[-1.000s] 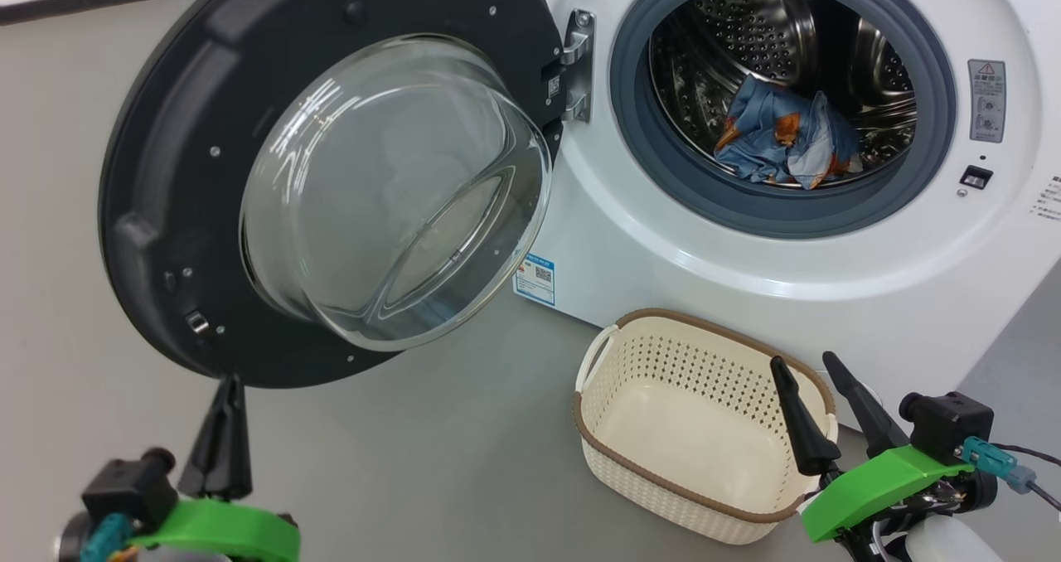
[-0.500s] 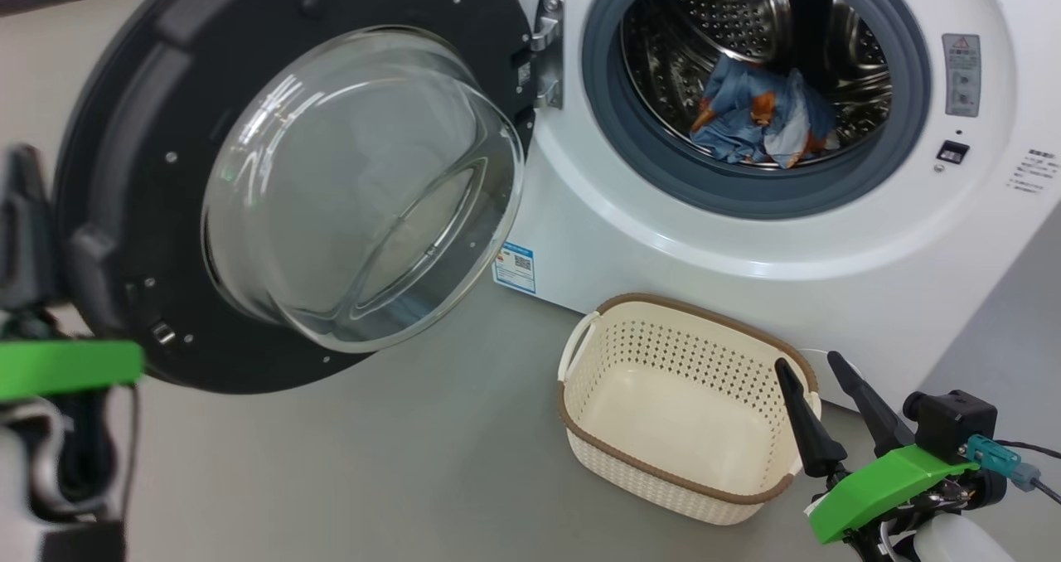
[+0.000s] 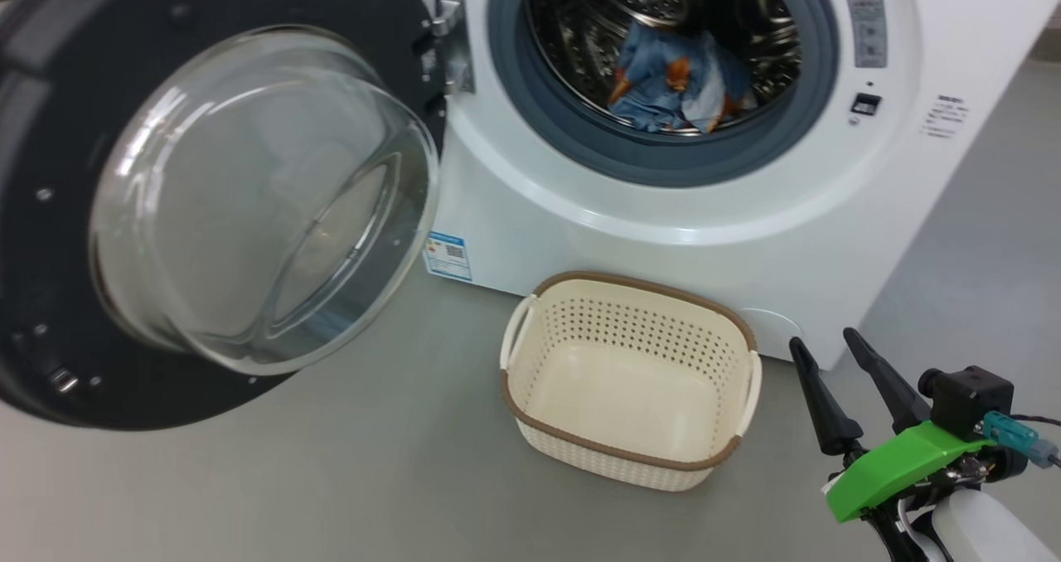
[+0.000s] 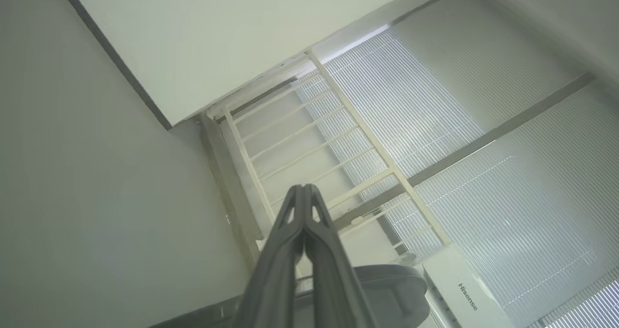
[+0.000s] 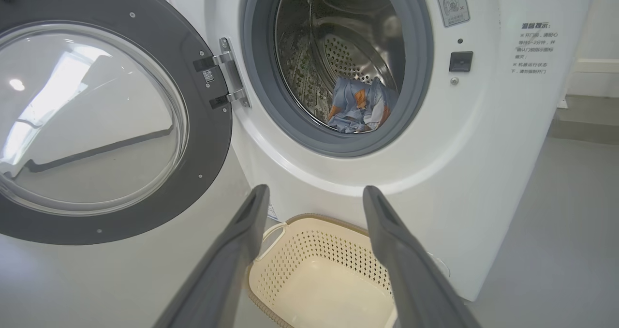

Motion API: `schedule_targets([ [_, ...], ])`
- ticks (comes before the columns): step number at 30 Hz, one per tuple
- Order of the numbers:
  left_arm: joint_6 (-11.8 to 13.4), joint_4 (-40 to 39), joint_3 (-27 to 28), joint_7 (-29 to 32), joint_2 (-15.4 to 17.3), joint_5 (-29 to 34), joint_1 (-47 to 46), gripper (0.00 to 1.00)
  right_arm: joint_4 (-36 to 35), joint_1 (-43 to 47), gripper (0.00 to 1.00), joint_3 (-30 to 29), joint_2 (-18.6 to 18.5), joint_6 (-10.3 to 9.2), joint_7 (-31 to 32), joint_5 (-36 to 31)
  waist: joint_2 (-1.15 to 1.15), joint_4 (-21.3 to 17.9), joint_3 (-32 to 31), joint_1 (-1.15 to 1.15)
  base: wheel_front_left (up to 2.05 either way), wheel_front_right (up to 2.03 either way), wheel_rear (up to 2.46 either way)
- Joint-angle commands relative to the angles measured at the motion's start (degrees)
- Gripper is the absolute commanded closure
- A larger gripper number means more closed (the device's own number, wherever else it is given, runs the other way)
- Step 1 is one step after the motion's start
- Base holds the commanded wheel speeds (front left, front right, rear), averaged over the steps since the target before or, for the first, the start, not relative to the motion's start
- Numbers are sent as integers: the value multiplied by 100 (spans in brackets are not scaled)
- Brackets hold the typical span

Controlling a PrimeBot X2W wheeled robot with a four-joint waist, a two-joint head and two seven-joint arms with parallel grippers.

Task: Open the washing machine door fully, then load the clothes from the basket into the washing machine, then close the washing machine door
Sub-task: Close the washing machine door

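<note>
Right gripper (image 3: 822, 338) is seen spread wide, nothing held, fingers raised just right of the basket (image 3: 630, 330). Left gripper (image 4: 303, 187) is pressed shut, nothing clamped, pointed at blinds (image 4: 435, 125). Basket is set on the floor (image 3: 373, 479) before the washer (image 3: 663, 255). Door (image 3: 249, 197) is swung open leftward. Clothes (image 3: 663, 73) are piled inside the drum.

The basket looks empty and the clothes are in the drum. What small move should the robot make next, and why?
Probably bring the left gripper toward the open door to start pushing it shut: the clothes lie inside the washing machine, the basket is empty, and closing is what remains.
</note>
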Motion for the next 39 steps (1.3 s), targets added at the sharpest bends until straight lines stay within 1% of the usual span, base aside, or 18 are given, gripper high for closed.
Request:
schedule_targets([
  [1, -35, 172, 326, 106, 472, -361, -323, 100, -131, -214, 0, 155, -128, 26, -46, -37, 0, -264, 169, 0, 0, 0, 0],
  [3, -36, 551, 492, 188, 631, -635, -394, 100, -137, -255, 0, 200, -181, 26, -46, -24, 0, -350, 226, 0, 0, 0, 0],
  [4, -36, 551, 492, 188, 631, -635, -394, 100, -137, -255, 0, 200, -181, 26, -46, -24, 0, -350, 226, 0, 0, 0, 0],
  [8, -36, 1350, 676, 456, 906, -987, -542, 100, -133, -333, 0, 256, -272, 26, -46, -18, 0, -495, 323, 0, 0, 0, 0],
  [15, -37, 2272, 850, 651, 1283, -1224, -767, 100, -165, -366, 0, 278, -362, 26, -46, 19, 0, -649, 435, 0, 0, 0, 0],
  [20, -37, 2801, 944, 967, 1459, -1407, -921, 100, -171, -339, 0, 257, -380, 26, -46, 0, 0, -677, 515, 0, 0, 0, 0],
  [23, -37, 2982, 995, 1081, 1535, -1490, -1010, 100, -171, -335, 0, 254, -380, 26, -46, -8, 0, -687, 566, 0, 0, 0, 0],
  [26, -37, 3065, 919, 1289, 1607, -1479, -1072, 100, -176, -350, 0, 239, -386, 26, -46, -30, 0, -693, 625, 0, 0, 0, 0],
  [30, -37, 3010, 797, 1508, 1594, -1452, -1091, 100, -196, -377, 0, 207, -413, 26, -46, -38, 0, -689, 688, 0, 0, 0, 0],
  [34, -37, 3118, 650, 1884, 1563, -1438, -1106, 100, -207, -361, 0, 197, -381, 26, -46, -68, 0, -684, 719, 0, 0, 0, 0],
  [39, -37, 3308, 551, 2166, 1655, -1402, -1098, 100, -224, -336, 0, 214, -373, 26, -46, -52, 0, -702, 671, 0, 0, 0, 0],
])
